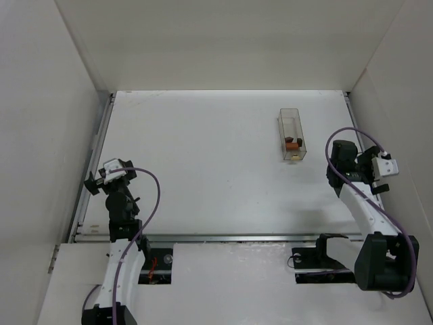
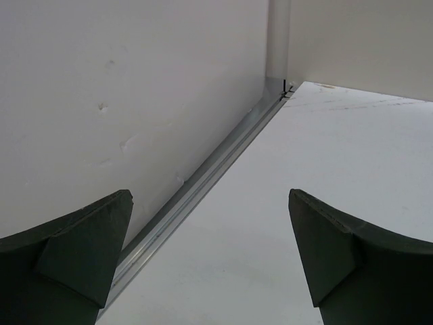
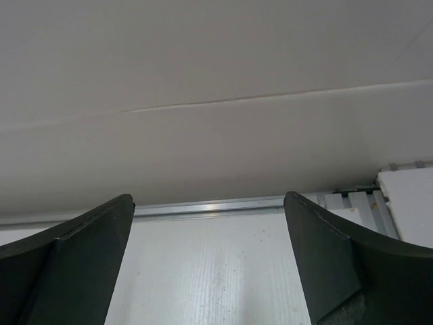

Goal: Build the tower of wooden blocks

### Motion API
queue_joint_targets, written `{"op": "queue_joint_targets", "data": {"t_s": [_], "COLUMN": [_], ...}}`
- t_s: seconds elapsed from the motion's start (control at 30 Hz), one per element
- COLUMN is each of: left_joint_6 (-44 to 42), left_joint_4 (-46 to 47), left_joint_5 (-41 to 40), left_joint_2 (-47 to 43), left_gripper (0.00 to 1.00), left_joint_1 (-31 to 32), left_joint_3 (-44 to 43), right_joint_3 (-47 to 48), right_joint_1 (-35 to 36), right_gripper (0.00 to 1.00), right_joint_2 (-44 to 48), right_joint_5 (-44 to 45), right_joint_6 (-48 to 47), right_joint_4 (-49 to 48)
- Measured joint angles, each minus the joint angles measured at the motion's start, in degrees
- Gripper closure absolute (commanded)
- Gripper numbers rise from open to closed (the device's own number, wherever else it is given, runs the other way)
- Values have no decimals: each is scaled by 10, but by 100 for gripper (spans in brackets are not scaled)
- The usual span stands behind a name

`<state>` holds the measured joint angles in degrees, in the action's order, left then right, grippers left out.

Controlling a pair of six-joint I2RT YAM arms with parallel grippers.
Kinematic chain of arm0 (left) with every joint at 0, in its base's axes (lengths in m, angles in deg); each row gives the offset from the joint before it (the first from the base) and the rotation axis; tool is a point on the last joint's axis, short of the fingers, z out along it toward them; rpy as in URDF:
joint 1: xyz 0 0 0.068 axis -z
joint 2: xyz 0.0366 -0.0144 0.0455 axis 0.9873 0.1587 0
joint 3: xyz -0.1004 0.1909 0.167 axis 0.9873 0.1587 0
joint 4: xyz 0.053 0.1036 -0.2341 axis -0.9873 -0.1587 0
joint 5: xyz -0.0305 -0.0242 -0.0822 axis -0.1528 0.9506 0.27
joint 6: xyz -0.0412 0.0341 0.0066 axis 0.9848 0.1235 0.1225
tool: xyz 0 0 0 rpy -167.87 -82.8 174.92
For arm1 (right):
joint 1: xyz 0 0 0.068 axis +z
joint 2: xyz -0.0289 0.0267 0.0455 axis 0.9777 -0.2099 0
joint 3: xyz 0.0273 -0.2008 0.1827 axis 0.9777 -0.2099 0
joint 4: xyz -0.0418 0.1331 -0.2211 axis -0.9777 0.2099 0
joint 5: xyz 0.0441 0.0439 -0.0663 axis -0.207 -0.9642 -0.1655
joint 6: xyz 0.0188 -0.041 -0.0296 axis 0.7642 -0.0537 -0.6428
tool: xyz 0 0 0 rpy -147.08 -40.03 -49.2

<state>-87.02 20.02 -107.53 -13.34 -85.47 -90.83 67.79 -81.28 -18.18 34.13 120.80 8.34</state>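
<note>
The wooden pieces lie inside a clear plastic container [image 1: 291, 122] at the back right of the table: an orange-brown short cylinder [image 1: 290, 144] and a dark brown block [image 1: 298, 141] near its front end. They show only in the top view. My left gripper [image 1: 110, 175] is at the left edge of the table, far from them; in the left wrist view it [image 2: 210, 196] is open and empty. My right gripper [image 1: 379, 169] is near the right edge, to the right of the container; in the right wrist view it [image 3: 208, 198] is open and empty, facing the right wall.
White walls enclose the table on the left, back and right. A metal rail [image 2: 203, 183] runs along the left wall, and another rail [image 3: 210, 208] along the right wall. The white table surface [image 1: 203, 169] stretches between the arms.
</note>
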Motion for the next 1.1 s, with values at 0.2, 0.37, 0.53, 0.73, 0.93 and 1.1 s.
{"op": "queue_joint_targets", "data": {"t_s": [0.2,0.37,0.53,0.73,0.93,1.1], "left_joint_6": [-8,-55,-84,-121,-99,-69], "left_joint_4": [-3,-159,-274,-447,-579,-617], "left_joint_5": [15,144,216,201,185,176], "left_joint_2": [3,67,264,452,552,558], "left_gripper": [0,0,0,0,0,0], "left_joint_1": [0,0,0,5,7,7], "left_joint_3": [-2,-143,-442,-686,-749,-736], "right_joint_3": [70,276,536,616,552,553], "right_joint_1": [6,9,12,4,3,3], "right_gripper": [0,0,2,24,34,44], "right_joint_2": [2,-60,-249,-443,-500,-514], "right_joint_5": [-129,-536,-757,-786,-800,-818], "right_joint_6": [-231,-378,-383,-383,-396,-404], "right_joint_4": [-66,-17,49,166,201,200]}}
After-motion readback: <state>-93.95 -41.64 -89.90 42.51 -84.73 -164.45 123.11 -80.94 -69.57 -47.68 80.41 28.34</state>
